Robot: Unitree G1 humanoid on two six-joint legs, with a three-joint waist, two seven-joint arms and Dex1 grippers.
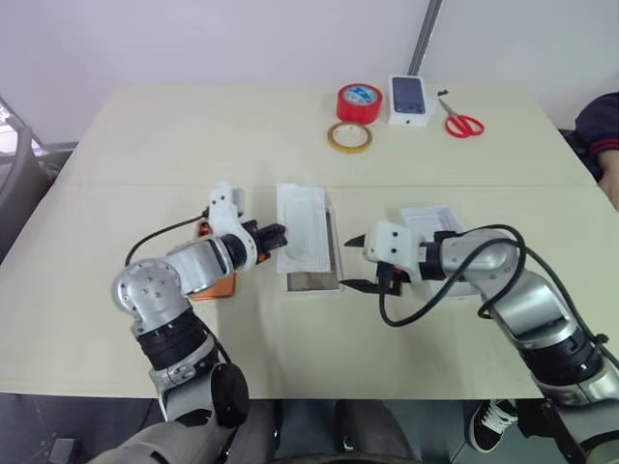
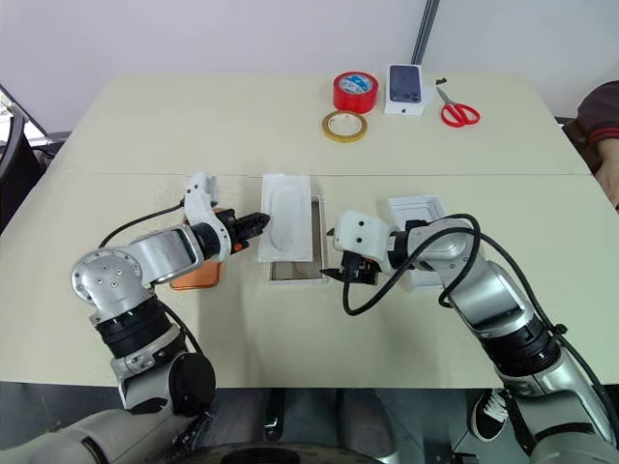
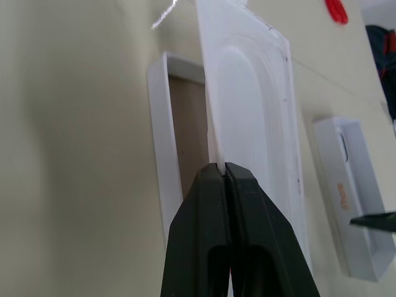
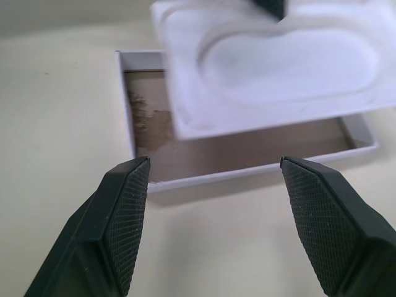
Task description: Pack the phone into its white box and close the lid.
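Over the white box (image 1: 311, 280), which sat mid-table with its brown floor showing, I had the left gripper (image 1: 280, 235) clenched on the edge of a white moulded insert (image 1: 303, 225), holding it tilted above the box; my right gripper (image 1: 359, 263) hung just beside the box with fingers spread, grasping nothing; the phone (image 1: 215, 287) lay left of the box, mostly hidden under my left arm.
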